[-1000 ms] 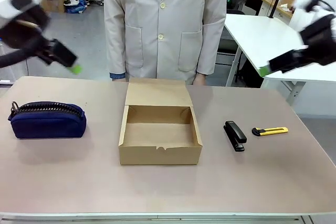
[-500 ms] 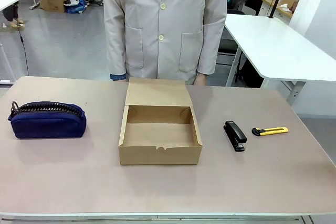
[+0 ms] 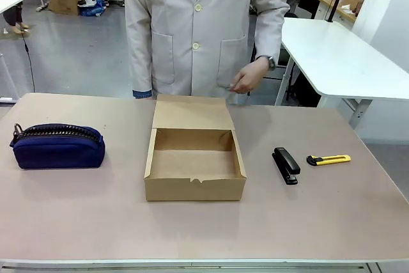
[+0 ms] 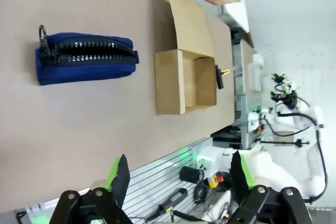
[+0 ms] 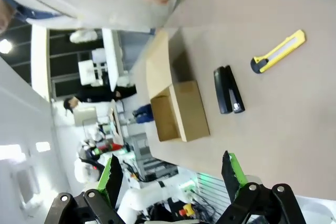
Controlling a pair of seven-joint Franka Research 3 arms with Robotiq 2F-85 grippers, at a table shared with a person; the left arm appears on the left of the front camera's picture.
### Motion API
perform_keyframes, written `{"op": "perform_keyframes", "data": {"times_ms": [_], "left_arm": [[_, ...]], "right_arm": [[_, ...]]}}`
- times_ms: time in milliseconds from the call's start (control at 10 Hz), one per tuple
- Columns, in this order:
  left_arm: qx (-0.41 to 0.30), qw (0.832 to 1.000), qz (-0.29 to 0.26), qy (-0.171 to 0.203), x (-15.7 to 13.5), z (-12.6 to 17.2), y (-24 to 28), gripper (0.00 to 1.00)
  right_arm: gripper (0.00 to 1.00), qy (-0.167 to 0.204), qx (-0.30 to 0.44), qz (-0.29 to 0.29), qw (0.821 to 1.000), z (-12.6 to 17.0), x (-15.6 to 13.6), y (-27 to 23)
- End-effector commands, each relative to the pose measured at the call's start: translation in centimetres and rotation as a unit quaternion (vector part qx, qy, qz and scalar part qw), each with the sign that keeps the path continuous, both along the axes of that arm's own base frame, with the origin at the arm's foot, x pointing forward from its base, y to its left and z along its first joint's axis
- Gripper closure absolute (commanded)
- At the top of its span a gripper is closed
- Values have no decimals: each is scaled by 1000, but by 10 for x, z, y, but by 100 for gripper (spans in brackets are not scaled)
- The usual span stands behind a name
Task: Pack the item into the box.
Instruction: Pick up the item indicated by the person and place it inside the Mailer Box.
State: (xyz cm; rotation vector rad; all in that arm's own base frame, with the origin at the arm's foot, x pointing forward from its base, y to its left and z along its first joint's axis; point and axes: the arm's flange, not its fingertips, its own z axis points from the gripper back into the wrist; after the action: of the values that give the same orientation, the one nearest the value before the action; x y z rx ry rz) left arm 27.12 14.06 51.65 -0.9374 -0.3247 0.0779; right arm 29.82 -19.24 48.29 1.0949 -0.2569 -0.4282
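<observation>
Two arms idle: left end effector (image 4: 178, 169) and right end effector (image 5: 170, 169), jaws spread wide, gripping nothing, held high above desk (image 3: 319, 222); judged standby, leaving room for person.
Desk centre: box (image 3: 195, 190), lid flap folded back, interior bare, ready to receive.
Right of box, apart: stapler (image 3: 285, 165), lying flat, not yet packed; utility knife (image 3: 328, 160) just beside.
Far left: pouch (image 3: 57, 147), unzipped.
Beyond lid flap: person's hand (image 3: 247, 76), raised, touching nothing.

Cameras: fixed front, two wrists.
Front looks across the surface (image 3: 77, 222) at the person (image 3: 198, 30). Wrist views high, rolled sideways; all three share the box (image 3: 195, 188), far beyond the left gripper (image 4: 178, 169) and right gripper (image 5: 170, 171).
</observation>
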Motion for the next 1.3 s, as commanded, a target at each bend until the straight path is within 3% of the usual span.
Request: {"op": "perform_keyframes", "data": {"times_ms": [0, 900, 1000, 1200], "left_arm": [[0, 1000, -7, -15, -2, 2, 5, 0], [0, 1000, -7, -15, -2, 2, 5, 0], [0, 1000, -7, -15, -2, 2, 5, 0], [0, 1000, -7, -15, -2, 2, 5, 0]], "right_arm": [[0, -15, -21, 23, 999, 5, -5, 0], [0, -6, -16, 12, 1000, 4, -6, 2], [0, -5, -44, -2, 999, 6, 2, 18], [0, -16, -165, 40, 985, 10, 25, 106]]}}
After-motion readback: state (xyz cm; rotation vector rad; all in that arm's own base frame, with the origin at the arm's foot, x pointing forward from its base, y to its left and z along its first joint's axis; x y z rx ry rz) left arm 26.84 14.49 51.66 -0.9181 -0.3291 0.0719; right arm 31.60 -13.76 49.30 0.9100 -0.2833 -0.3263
